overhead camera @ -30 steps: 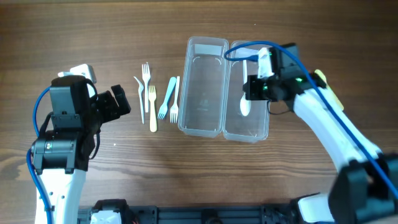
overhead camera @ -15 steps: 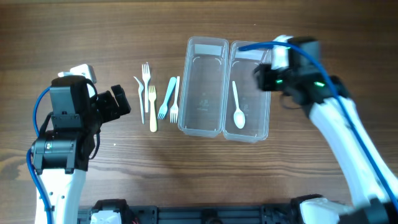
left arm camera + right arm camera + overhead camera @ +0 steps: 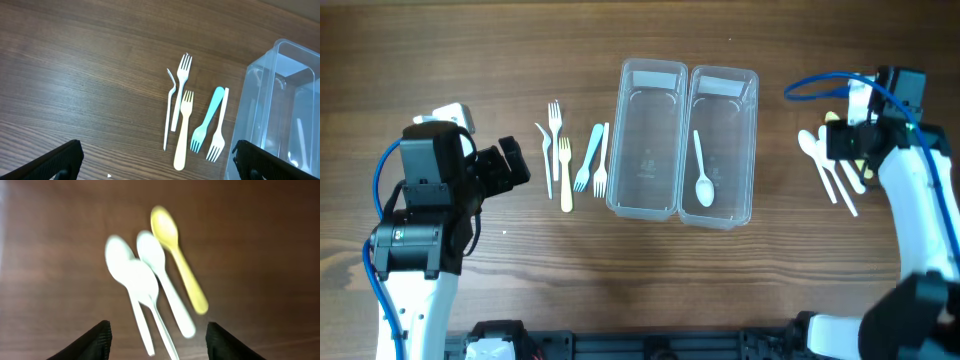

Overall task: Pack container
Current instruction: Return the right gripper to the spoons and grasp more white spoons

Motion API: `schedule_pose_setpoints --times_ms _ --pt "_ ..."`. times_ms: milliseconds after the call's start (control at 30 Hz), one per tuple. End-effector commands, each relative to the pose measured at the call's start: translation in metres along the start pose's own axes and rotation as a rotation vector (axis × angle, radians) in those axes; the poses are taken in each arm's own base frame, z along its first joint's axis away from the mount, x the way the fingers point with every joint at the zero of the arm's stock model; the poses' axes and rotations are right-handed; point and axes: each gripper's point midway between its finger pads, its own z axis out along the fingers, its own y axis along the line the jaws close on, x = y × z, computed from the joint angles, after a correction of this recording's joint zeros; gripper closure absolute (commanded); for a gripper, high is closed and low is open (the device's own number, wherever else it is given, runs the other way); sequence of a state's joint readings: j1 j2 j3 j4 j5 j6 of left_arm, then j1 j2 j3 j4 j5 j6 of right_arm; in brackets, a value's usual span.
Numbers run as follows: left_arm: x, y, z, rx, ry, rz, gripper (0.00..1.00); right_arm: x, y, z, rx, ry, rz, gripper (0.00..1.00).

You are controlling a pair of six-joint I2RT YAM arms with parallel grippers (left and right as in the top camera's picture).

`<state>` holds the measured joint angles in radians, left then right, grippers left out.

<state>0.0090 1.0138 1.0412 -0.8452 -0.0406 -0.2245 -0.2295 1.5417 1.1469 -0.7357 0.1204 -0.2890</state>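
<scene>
Clear plastic container [image 3: 654,67] sits mid-table with one white spoon [image 3: 701,168] in its right compartment; the left one looks bare. Five forks [image 3: 565,180] lie just left of it and loose spoons [image 3: 150,275] well to its right, so most packing is left. The right gripper [image 3: 160,342] hovers over those spoons, fingers part open, holding nothing. The left gripper [image 3: 160,160] hangs spread and empty near the forks, open wood around; the tub walls are the edges to clear.

Readable text: none I can make out, any view.
Left container [image 3: 648,118] base: faint moulded mark, too small for me to read.
</scene>
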Motion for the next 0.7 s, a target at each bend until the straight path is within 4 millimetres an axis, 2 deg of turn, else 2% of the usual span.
schedule_pose_setpoints --times_ms 0,133,233,400,533,667 --pt "-0.008 0.002 -0.004 -0.009 -0.022 0.002 0.00 0.022 0.011 0.029 -0.056 0.113 -0.123 0.40" --pt "-0.008 0.002 -0.004 -0.009 -0.022 0.002 0.00 0.037 0.018 0.051 -0.084 0.191 -0.133 0.40" --pt "-0.008 0.002 -0.004 -0.009 -0.022 0.002 0.00 0.053 0.014 0.070 -0.052 0.278 -0.159 0.41" --pt "-0.008 0.002 -0.004 -0.009 -0.022 0.002 0.00 0.071 0.025 0.092 -0.092 0.358 -0.135 0.51" --pt "-0.008 0.002 -0.004 -0.009 -0.022 0.002 0.00 0.083 0.023 0.104 -0.067 0.416 -0.122 0.51" --pt "-0.008 0.002 -0.004 -0.009 -0.022 0.002 0.00 0.086 0.026 0.110 -0.066 0.429 -0.079 0.60"
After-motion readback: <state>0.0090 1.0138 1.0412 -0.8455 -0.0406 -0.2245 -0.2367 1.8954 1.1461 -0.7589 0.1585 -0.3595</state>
